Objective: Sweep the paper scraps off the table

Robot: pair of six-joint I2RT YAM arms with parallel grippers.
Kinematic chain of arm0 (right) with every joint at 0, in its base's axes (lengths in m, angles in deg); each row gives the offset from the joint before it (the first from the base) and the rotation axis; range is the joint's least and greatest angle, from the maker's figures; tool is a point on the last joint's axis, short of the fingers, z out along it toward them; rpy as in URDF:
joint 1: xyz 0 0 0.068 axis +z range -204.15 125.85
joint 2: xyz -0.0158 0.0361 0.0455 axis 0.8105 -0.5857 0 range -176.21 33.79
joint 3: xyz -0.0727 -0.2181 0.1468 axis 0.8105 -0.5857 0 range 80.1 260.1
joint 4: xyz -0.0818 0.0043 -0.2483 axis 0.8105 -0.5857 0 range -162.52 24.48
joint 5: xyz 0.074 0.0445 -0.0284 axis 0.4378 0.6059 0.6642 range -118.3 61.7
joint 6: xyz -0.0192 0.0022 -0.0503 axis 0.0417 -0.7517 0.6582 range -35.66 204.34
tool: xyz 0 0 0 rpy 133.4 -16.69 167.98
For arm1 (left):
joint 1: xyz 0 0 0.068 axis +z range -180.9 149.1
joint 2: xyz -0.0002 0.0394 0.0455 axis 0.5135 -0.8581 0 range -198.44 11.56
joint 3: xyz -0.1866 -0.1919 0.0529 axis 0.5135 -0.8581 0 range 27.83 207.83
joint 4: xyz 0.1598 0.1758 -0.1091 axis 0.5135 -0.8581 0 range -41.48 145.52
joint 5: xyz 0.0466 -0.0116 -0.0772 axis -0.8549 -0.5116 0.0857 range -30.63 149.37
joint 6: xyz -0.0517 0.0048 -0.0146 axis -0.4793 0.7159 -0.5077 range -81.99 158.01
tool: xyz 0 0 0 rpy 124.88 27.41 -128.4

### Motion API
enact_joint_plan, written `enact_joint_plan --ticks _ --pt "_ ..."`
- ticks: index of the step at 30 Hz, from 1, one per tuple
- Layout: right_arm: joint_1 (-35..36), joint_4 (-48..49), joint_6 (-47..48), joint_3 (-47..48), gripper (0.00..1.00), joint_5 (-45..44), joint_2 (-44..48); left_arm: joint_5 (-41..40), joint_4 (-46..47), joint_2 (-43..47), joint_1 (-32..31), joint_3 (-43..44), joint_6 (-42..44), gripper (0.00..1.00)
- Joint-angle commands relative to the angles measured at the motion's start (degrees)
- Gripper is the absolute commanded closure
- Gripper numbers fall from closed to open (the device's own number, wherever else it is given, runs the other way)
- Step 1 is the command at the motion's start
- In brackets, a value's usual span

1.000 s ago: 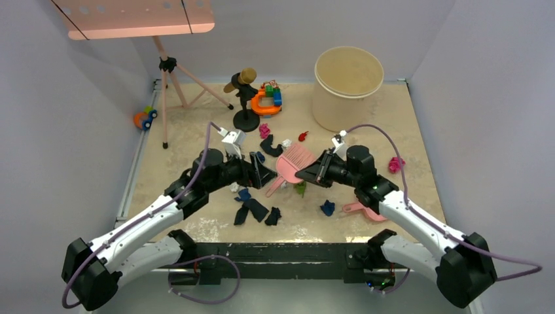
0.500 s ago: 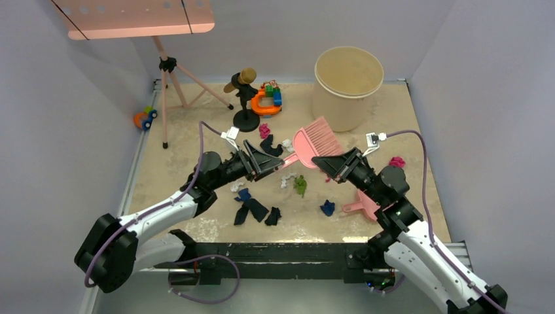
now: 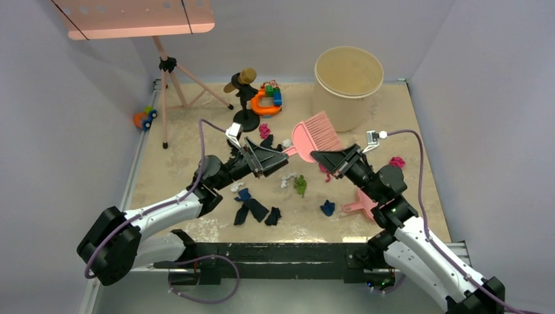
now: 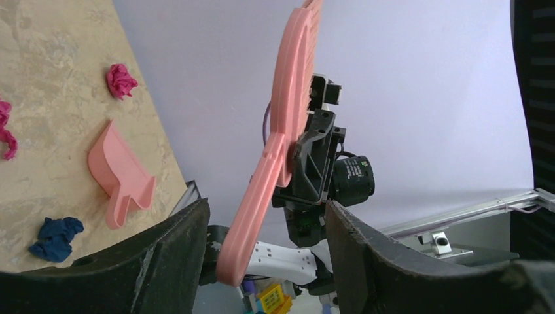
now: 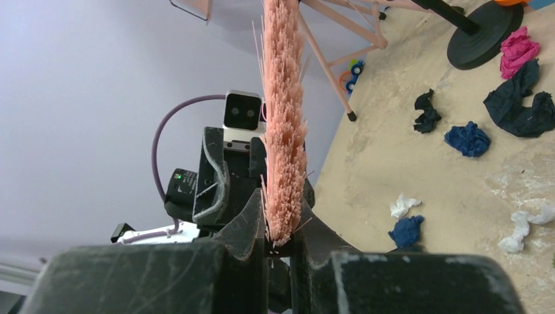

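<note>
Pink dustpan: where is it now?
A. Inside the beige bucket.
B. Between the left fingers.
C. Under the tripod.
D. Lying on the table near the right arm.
D: the pink dustpan lies flat on the table, held by nothing.

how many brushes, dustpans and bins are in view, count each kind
brush: 1
dustpan: 1
bin: 1
total: 3
</note>
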Motion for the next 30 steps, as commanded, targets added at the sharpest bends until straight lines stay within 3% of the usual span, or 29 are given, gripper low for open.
enact_joint_plan --ticks 1,10,19,24,29,30 --pt "0.13 6.72 -3.17 -1.24 1.00 -0.86 -0.91 -1.05 6.46 -1.29 -1.18 2.91 -0.60 0.34" --pt "0.19 4.06 -3.09 -1.97 1.00 -1.72 0.54 -1.28 8.02 -2.43 -1.38 3.23 -0.54 0.51" --pt "0.21 -2.67 -0.57 -0.06 1.00 -2.32 1.00 -1.84 7.93 -1.97 -1.38 2.40 -1.31 0.56" --pt "0.21 -1.85 -0.94 -0.12 1.00 -1.69 -0.13 -1.01 6.11 -1.81 -1.38 2.94 -1.81 0.67" --pt "0.19 -0.55 -1.15 -0.28 1.00 -0.73 -1.30 -0.58 4.16 -1.36 -1.38 3.07 -1.72 0.85" --pt "0.20 -0.68 -1.10 -0.35 1.00 -0.75 -1.22 -0.60 4.00 -1.24 -1.38 2.97 -1.71 0.93"
